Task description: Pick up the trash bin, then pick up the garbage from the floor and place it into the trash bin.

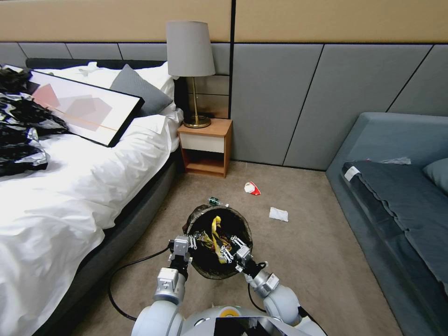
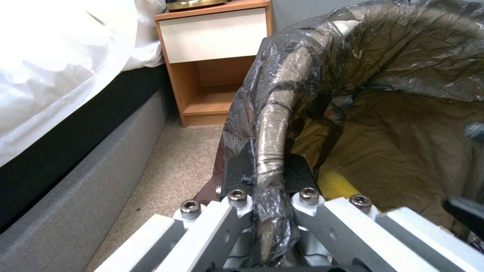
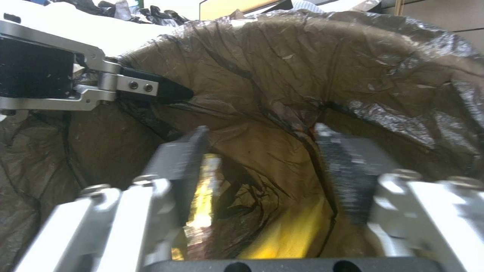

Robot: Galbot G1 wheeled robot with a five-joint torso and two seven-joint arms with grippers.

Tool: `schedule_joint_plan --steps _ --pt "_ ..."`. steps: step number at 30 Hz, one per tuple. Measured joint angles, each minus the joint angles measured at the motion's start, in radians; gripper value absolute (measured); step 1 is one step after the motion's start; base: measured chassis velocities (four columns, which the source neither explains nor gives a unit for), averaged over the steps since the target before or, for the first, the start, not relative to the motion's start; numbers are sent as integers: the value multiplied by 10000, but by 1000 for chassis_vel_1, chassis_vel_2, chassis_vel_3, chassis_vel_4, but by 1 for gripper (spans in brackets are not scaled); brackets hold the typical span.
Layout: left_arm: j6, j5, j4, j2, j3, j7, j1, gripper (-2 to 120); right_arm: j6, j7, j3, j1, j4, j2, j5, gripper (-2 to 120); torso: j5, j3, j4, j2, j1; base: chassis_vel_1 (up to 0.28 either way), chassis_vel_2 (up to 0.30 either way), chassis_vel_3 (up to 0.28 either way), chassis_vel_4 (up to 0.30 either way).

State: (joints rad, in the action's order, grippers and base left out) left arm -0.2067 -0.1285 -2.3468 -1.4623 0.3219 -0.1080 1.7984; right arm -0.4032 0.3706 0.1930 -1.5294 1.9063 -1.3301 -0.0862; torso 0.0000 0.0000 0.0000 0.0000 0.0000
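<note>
Step in hand, as I judge it: dropping garbage into the trash bin (image 1: 218, 242), which the robot holds up in front of its torso, above the carpet between the bed's long edge and the sofa.

Left gripper (image 1: 188, 242) — clamped on the bin's near-left rim; in the left wrist view its jaws pinch the bag-wrapped rim (image 2: 272, 151) from both sides. Right gripper (image 1: 232, 248) — over the bin's mouth at the near-right rim, jaws apart, nothing between the pads (image 3: 348, 166) in the right wrist view; looks like a piece has just been let go, though that is a guess.

Bin: small, round, lined with a crinkled black bag folded over the rim, the film thin enough to look brownish inside. A yellow packet (image 1: 216, 233) and other scraps lie in it.

Left on the floor:
- clear bottle (image 1: 215, 201), green label, just beyond the bin's far rim
- red-and-white wrapper (image 1: 252, 188), farther out toward the nightstand (image 1: 205, 147)
- white paper scrap (image 1: 278, 214), to the right, toward the sofa (image 1: 396, 186)

Next move calls for lifting the right gripper clear of the liner without snagging it, then reaching a floor piece — the bottle is nearest — while the left keeps the bin level.
</note>
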Motion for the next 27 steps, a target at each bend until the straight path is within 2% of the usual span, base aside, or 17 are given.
schedule_joint_plan --steps 2,3,6,9,16,19,24,27 --pt "3 0 0 -11 0 0 1 1 0 -1 24 1 54 0 0 80 0 0 0 0 0 0 0 0 0" --pt "3 0 0 -11 0 0 1 1 0 -1 24 1 54 0 0 80 0 0 0 0 0 0 0 0 0" --pt "5 0 0 -20 -11 -1 8 1 -6 -2 77 -17 169 -10 19 93 0 0 0 0 0 0 0 0 0" --pt "8 0 0 -23 -10 0 14 1 -21 -19 124 -79 384 -30 58 99 0 0 0 0 0 0 0 0 0" --pt "18 0 45 -22 11 0 7 1 -143 -258 327 -372 1348 -76 341 100 0 0 0 0 0 0 0 0 0" --pt "24 0 68 -30 12 -1 4 1 -194 -606 642 -612 2140 -147 479 100 1 0 0 0 0 0 0 0 0" --pt "25 0 67 -37 13 -2 -2 1 -257 -903 1007 -738 2684 -222 557 100 1 0 0 0 0 0 0 0 0" --pt "29 0 63 -44 31 -2 -4 1 -262 -1565 1445 -927 3204 -355 672 100 0 0 0 0 0 0 0 0 0"
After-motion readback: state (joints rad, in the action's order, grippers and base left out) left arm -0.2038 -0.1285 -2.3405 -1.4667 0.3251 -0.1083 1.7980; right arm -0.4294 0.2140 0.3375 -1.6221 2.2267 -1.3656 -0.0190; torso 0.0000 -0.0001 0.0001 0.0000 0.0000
